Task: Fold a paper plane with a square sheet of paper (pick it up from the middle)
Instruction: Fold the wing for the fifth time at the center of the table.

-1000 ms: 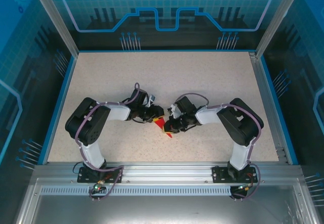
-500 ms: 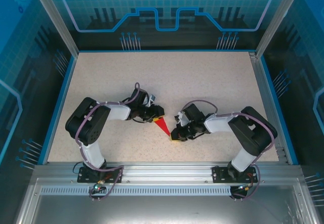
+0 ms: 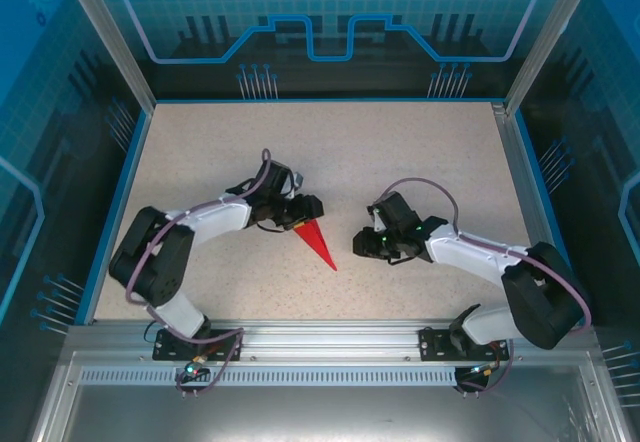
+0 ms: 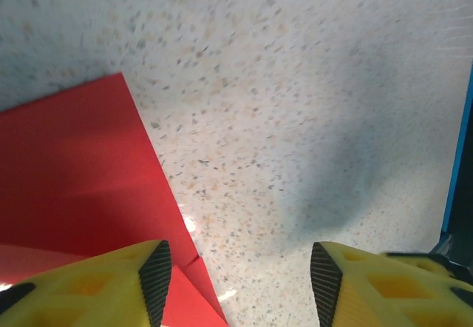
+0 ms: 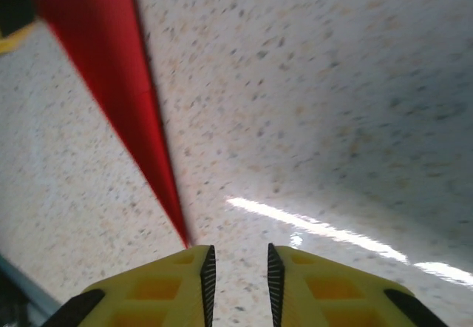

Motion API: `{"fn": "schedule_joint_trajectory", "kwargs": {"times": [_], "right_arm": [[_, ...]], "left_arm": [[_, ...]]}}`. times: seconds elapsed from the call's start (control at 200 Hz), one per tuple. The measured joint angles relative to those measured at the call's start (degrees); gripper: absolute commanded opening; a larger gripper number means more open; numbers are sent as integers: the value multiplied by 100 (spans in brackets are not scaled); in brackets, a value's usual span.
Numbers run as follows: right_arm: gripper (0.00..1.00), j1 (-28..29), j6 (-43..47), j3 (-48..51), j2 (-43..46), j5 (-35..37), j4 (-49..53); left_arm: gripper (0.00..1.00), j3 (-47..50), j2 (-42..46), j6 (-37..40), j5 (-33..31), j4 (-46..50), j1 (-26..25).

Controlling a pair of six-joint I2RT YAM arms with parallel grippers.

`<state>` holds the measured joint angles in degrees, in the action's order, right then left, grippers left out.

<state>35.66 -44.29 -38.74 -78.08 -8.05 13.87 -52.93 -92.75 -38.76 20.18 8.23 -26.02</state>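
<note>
Jaws of left gripper (image 4: 240, 282) stand wide apart w/ bare table btwn them, gripping nothing. Its left finger (image 4: 140, 286) hangs over the broad end of the paper plane (image 3: 317, 246). Right gripper (image 5: 238, 271) is parted by a narrow gap, also holding nothing; the plane's tip ends just ahead of its left finger (image 5: 194, 277), not touching. The plane is a slim red dart lying flat near the table's centre, btwn the 2 grippers, tip toward the near edge. Looped cables ride on both arms. Table (image 3: 400, 152) is speckled beige w/ a blue rim (image 3: 330, 100). An aluminium rail (image 3: 330, 337) runs along the near edge and blue printed panels (image 3: 330, 22) enclose the cell.
</note>
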Motion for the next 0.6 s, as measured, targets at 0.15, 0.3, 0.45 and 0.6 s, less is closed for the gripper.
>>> {"fn": "schedule_joint_trajectory", "kwargs": {"times": [0.15,0.3,0.45,0.6], "right_arm": [[40,-7,-155,11,356,557,7],[43,-9,-240,15,457,874,4],[46,-9,-317,50,365,914,-116],[46,-9,-374,59,199,887,-203]], "left_arm": [[62,-81,616,13,-603,678,-9],[68,-136,671,-92,-1073,1351,-55],[70,-269,424,-199,-1274,1810,-299],[73,-498,120,-291,-1379,2046,-540]]}}
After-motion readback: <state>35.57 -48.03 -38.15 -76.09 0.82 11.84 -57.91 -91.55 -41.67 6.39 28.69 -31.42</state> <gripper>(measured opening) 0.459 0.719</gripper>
